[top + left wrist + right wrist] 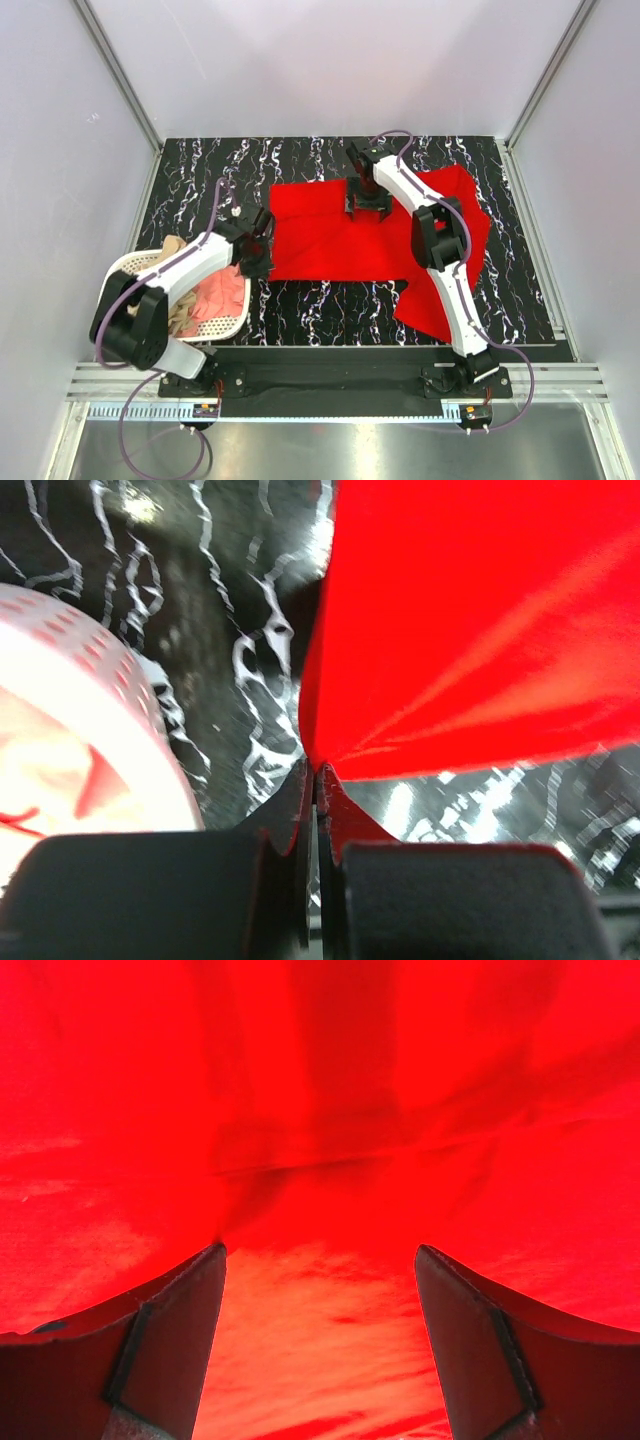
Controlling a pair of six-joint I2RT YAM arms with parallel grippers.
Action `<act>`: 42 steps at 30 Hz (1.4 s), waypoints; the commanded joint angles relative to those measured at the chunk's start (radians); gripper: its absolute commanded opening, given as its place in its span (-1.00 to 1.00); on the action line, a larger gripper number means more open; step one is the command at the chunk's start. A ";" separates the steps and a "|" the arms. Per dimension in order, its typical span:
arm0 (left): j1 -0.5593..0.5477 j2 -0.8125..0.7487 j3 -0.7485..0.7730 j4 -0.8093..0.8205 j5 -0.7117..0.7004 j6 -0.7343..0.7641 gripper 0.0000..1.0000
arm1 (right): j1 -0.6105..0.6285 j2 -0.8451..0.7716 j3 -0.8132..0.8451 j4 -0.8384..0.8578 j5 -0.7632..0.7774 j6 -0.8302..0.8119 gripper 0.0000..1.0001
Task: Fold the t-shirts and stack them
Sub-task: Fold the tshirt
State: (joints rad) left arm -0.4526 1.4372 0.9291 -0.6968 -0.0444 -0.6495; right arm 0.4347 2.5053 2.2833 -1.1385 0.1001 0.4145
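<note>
Red t-shirt (330, 240) lies spread mid-bench toward the right edge; left gripper (315, 770) clenched on its left hem, probably to draw a fold across, right gripper (320, 1260) released, splayed over cloth near the far edge.

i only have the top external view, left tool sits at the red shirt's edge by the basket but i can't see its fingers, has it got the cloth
Observer: Yes. The left wrist view shows the left tool shut on the edge of the red t-shirt, with the cloth fanning out from the pinch.
Operator: and the right one, the one over the cloth near the far edge
Observer: The right wrist view shows the right tool open wide over the red cloth, with nothing pinched in it.
</note>
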 commanded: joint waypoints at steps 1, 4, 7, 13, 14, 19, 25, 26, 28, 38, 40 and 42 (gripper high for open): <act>0.006 0.067 0.051 0.005 -0.092 0.030 -1.00 | 0.010 -0.003 0.035 0.017 0.070 -0.023 0.68; 0.017 0.138 0.076 0.022 -0.074 0.028 -1.00 | 0.019 0.021 0.062 0.025 0.073 -0.034 0.68; 0.019 0.206 0.102 0.042 -0.049 0.031 -1.00 | 0.019 0.062 0.109 0.023 0.064 -0.031 0.67; 0.060 0.331 0.195 0.054 0.004 0.033 -1.00 | 0.018 0.179 0.246 0.014 0.052 -0.031 0.68; 0.072 0.345 0.224 0.056 0.009 0.036 -1.00 | 0.019 0.206 0.263 0.017 0.044 -0.036 0.68; 0.153 0.437 0.344 0.037 0.011 0.063 -1.00 | 0.018 0.253 0.350 0.072 -0.039 -0.036 0.69; 0.233 0.542 0.540 -0.023 -0.028 0.122 -1.00 | 0.013 0.222 0.447 0.062 -0.187 0.021 0.77; 0.241 0.551 0.553 -0.027 -0.026 0.129 -1.00 | 0.004 0.175 0.447 0.046 -0.197 0.032 0.78; 0.242 0.554 0.576 -0.026 -0.006 0.151 -1.00 | -0.004 0.097 0.378 -0.007 -0.188 0.037 0.84; 0.241 0.465 0.421 0.077 0.175 0.211 -1.00 | -0.197 -0.660 -0.331 -0.188 -0.276 -0.014 0.82; 0.241 0.442 0.389 0.094 0.193 0.214 -1.00 | -0.241 -0.791 -0.577 -0.123 -0.277 0.018 0.78; 0.241 0.430 0.369 0.105 0.205 0.218 -1.00 | -0.267 -0.951 -0.771 -0.086 -0.272 0.078 0.72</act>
State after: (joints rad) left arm -0.2096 1.9392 1.3231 -0.6437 0.1024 -0.4599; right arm 0.1745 1.6955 1.7348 -1.2182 -0.1303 0.4274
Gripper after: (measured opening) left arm 0.012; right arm 0.872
